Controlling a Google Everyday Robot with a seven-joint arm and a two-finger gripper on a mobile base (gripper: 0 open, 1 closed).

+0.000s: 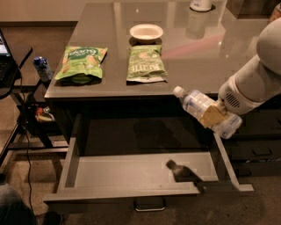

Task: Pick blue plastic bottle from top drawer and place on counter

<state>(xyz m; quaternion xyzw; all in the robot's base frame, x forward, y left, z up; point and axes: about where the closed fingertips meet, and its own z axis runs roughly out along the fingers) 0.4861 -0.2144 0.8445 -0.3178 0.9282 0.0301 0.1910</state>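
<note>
The blue plastic bottle (195, 104) is clear and pale bluish with a white cap. It hangs tilted in the air, cap up-left, above the right side of the open top drawer (131, 173) and just below the counter's front edge. My gripper (214, 115) is shut on the bottle's middle, one tan finger (212, 115) across its label. The white arm (257, 81) reaches in from the right. The bottle's shadow lies on the drawer floor. The counter (193, 52) is glossy grey-brown behind it.
On the counter lie two green snack bags (81, 63) (145, 63), a white bowl (146, 32) and a white container (201, 4) at the back. A black side stand (13, 66) at left holds a small dark-blue carton (42, 68). The drawer handle (149, 205) faces front.
</note>
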